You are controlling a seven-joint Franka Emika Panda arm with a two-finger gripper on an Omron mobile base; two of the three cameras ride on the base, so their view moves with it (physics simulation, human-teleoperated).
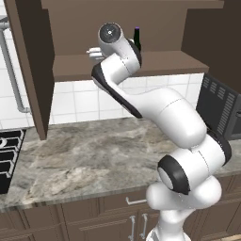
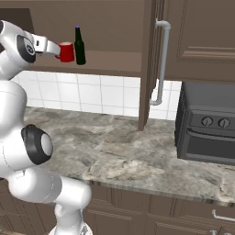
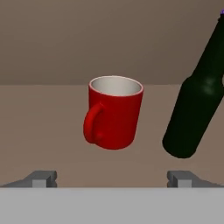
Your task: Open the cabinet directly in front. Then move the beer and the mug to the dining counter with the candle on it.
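Left base view
- cabinet (image 1: 136, 63): both doors swung open, one shelf bared; left door (image 1: 30, 66) stands edge-on at the left.
- cabinet contents: the beer (image 1: 137, 37) stands upright on the shelf, mostly hidden behind the arm's upper joint (only the neck and purple cap clear it).
- arm: rises from the lower right and reaches up into the cabinet opening; the hand is level with the shelf.
- worktop (image 1: 94, 155): veined stone under the cabinet, a black hob (image 1: 8, 157) at its left edge, a dark oven (image 1: 221, 110) at its right end.

Right base view
- cabinet shelf: carries the mug (image 2: 67, 52) and the beer (image 2: 80, 46), side by side near the shelf's front edge, mug to the left, just beside the bottle.
- gripper (image 2: 56, 49): at the mug's left side, very close; whether it touches cannot be told here.
- right door (image 2: 149, 64): open, edge toward the camera, its long silver handle (image 2: 161, 62) showing.
- oven (image 2: 206, 126): on the worktop's right end, two knobs on its front.

Hand view
- mug (image 3: 113, 112): red, upright on the shelf, pale inside, nothing visible in it, handle to the left.
- beer (image 3: 197, 100): to the mug's right, apart from it.
- gripper (image 3: 113, 178): fingers spread wide, tips short of the mug, nothing between them.
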